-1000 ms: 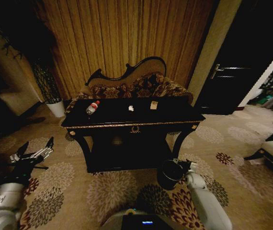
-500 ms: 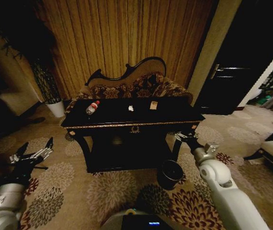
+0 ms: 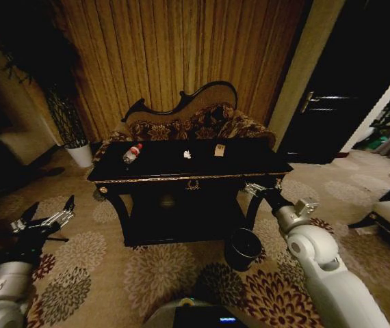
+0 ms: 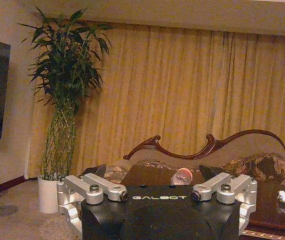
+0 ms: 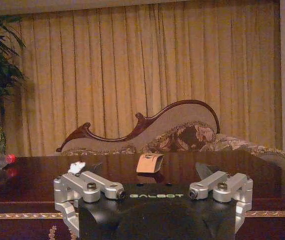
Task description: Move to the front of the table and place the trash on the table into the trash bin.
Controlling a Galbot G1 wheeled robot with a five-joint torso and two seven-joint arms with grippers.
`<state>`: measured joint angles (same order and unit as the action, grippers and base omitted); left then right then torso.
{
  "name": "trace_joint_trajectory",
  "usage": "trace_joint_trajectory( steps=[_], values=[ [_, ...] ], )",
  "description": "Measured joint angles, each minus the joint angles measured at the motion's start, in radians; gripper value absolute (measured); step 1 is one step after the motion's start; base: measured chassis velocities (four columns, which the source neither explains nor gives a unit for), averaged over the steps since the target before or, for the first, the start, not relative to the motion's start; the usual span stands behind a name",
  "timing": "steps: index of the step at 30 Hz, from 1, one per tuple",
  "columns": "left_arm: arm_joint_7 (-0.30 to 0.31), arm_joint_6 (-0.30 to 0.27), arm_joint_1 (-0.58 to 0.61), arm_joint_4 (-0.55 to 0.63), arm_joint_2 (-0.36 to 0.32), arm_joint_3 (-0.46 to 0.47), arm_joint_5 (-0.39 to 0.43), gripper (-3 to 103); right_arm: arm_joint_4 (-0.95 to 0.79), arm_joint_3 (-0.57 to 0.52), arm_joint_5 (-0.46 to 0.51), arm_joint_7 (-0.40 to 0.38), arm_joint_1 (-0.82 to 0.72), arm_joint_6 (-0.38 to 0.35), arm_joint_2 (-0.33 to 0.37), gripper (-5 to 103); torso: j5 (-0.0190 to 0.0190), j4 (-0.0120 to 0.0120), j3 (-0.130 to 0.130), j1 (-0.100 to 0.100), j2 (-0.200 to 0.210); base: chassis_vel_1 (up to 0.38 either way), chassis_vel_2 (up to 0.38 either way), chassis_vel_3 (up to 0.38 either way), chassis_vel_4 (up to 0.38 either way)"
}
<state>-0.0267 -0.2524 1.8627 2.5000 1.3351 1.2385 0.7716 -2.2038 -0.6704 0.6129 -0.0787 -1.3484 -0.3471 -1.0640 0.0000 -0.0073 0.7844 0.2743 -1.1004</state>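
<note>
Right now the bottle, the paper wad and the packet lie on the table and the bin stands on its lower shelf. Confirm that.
Not quite: the bin stands on the carpet by the table's right front leg, as the head view shows. The bottle, paper wad and packet do lie on the table.

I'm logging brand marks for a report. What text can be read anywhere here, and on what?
"GALBOT": on the black housing of the left gripper, left wrist view.
"GALBOT": on the black housing of the right gripper, right wrist view.
The bottle on the table has a red label, too small to read.
</note>
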Motion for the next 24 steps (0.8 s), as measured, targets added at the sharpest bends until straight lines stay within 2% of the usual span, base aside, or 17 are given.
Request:
trace_joint_trajectory(
  steps=[24],
  values=[
    [-0.003,0.005,-0.003,0.000,-0.006,0.001,0.002,100,0.005,0.004,-0.012,0.002,-0.002,0.004,-0.001,100,0.0000,0.0001,0.000,0.000,0.000,-0.069,0.067,0.066,-0.071]
  ],
)
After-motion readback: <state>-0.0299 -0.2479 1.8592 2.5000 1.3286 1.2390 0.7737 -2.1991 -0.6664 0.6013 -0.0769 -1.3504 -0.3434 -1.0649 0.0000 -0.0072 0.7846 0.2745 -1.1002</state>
